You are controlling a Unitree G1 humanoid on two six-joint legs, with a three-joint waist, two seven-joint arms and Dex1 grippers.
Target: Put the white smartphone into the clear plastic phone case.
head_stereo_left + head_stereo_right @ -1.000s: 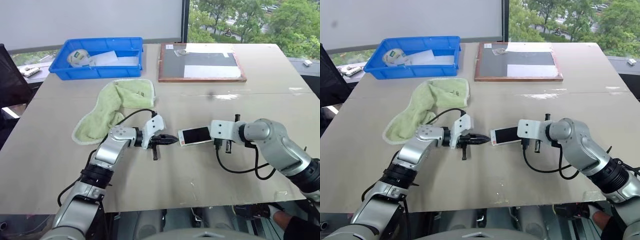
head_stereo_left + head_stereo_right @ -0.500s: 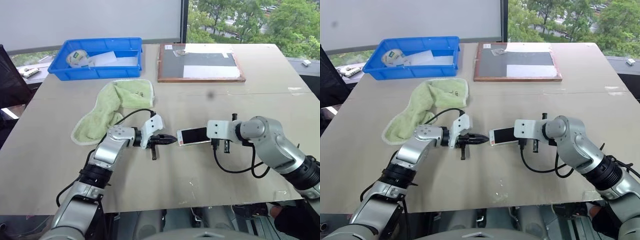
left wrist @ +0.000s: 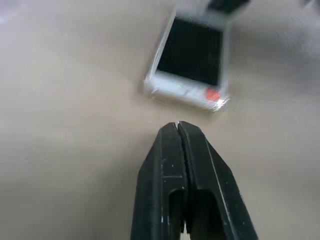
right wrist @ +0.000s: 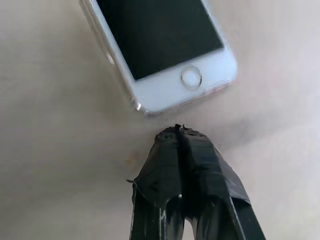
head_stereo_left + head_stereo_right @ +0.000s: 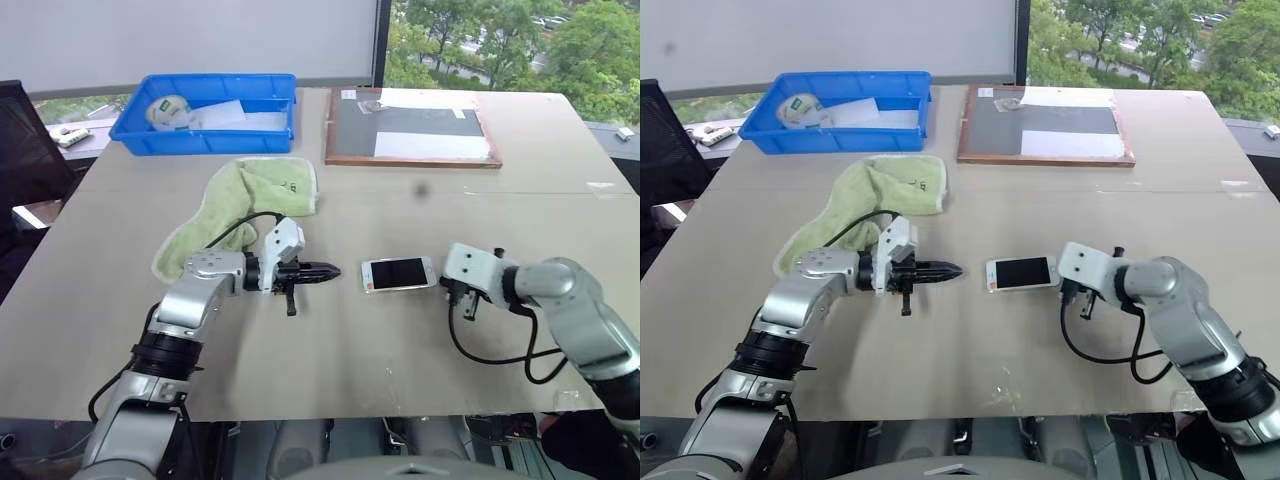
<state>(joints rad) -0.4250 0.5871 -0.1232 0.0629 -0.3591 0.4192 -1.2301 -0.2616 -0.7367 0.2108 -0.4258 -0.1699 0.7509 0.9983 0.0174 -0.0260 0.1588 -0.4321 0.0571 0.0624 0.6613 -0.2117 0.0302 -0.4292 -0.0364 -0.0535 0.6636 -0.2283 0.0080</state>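
A: Start with the biggest thing. What carries it all?

B: A broad beige surface (image 5: 330, 360). At its far edge sit a wood-framed dark board (image 5: 411, 126) with white sheets on it, and to the left of that a blue bin (image 5: 205, 113) holding a roll of tape and some paper.

A: And nearer in?

B: A pale green towel (image 5: 238, 212) lies crumpled in front of the bin, stretching toward the robot's left arm. A black cable from that arm loops across the towel's near end.

A: The arms?

B: The left gripper (image 5: 328, 270) points in from the left, low over the surface, aimed at the phone but clearly apart from it. Its jaws are pressed together, empty; in the left wrist view the two black fingers (image 3: 172, 165) meet at one tip. The right gripper (image 4: 179, 131) comes in from the other side, jaws likewise pressed together on nothing, its tip just off the phone's home-button end.

A: Touching?

B: A sliver of bare surface shows between tip and phone in the right wrist view, so no.

A: And the phone itself?

B: The white smartphone (image 5: 398, 273) lies flat, screen up, in the middle of the surface between the two grippers, lengthwise along the line joining them. A thin see-through rim shows around its edge, the clear plastic phone case (image 4: 134, 103), so the phone appears to sit inside it. An orange mark shows at the end facing the left gripper.
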